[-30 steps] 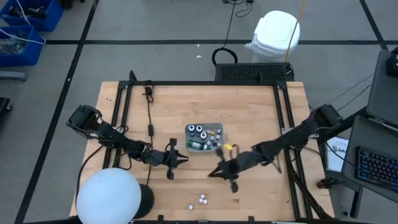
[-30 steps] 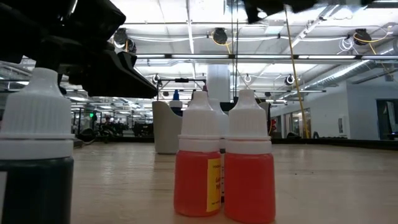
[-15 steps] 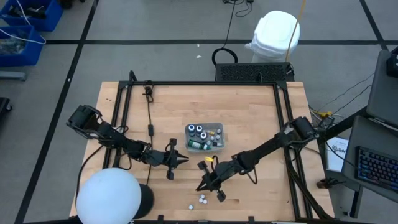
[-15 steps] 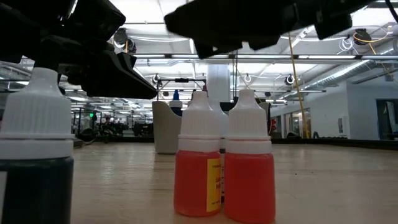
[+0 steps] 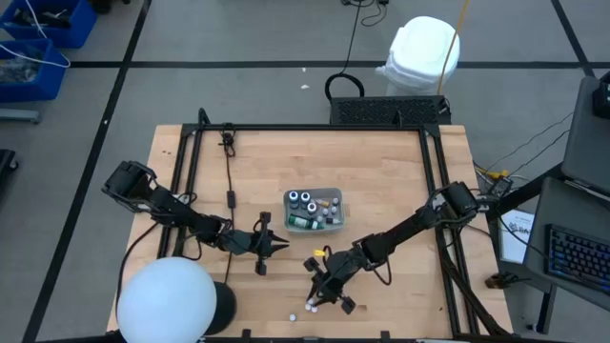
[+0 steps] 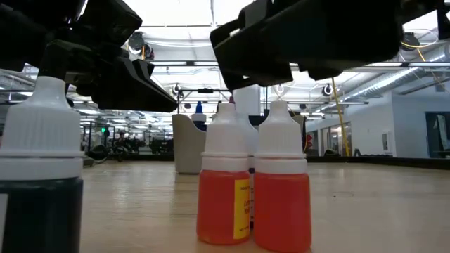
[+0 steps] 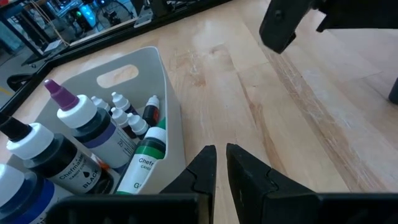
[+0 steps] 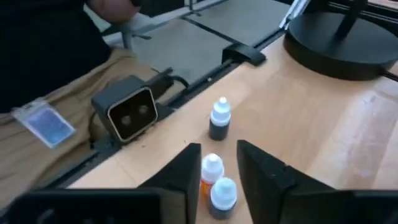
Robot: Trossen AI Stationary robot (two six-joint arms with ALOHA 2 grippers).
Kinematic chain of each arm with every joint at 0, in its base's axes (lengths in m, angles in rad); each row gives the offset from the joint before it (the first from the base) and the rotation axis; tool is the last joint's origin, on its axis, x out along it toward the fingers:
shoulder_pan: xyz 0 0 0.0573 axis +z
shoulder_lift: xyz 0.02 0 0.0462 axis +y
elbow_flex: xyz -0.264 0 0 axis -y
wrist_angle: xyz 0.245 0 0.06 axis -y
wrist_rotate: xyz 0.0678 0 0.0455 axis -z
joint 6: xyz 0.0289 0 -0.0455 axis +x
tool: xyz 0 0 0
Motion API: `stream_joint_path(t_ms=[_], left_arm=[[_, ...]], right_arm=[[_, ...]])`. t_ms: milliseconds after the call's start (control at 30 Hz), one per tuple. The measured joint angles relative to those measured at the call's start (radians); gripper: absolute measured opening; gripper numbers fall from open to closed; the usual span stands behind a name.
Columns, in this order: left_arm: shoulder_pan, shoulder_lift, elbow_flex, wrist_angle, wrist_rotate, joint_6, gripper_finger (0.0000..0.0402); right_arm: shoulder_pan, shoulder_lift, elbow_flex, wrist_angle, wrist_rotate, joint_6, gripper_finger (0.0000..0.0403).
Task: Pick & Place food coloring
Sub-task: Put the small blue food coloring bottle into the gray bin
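Note:
Four small white-capped food coloring bottles [image 5: 311, 304] stand on their bases near the table's near edge. The right wrist view shows an orange one [image 8: 211, 170], a dark one [image 8: 222, 194] and another dark one farther off [image 8: 219, 120]. My right gripper [image 8: 217, 158] hovers open just above them, a finger on either side of the closer pair; I cannot tell whether it touches them. A grey tray [image 5: 335, 203] at mid-table holds more bottles [image 7: 87, 127]. My left gripper [image 7: 221, 158] waits slightly open, left of the tray.
A white dome lamp [image 5: 167, 300] on a black base [image 8: 348, 37] stands at the near left corner. A grey camera box [image 8: 127, 113] sits at the near edge, with a person in tan trousers [image 8: 37, 149] behind it. A black frame [image 5: 315, 127] rims the table.
My right gripper has swung from beside the tray toward the table's near edge and come down, tipping more level, until it hangs over the loose bottles. The bottles have not moved, and the left arm has kept still.

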Motion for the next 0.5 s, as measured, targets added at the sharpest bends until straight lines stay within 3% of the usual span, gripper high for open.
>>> stream_joint_path(t_ms=[233,367,500], left_arm=[[0.000,0.000,0.000,0.000,0.001,-0.007,0.0047],[0.000,0.000,0.000,0.000,0.001,-0.007,0.0047],[0.000,0.000,0.000,0.000,0.001,-0.007,0.0047]], right_arm=[[-0.002,0.000,0.000,-0.013,0.032,-0.023,0.0131],[-0.002,0.000,0.000,-0.030,0.110,-0.045,0.0140],[0.000,0.000,0.000,-0.047,0.109,-0.051,0.0141]])
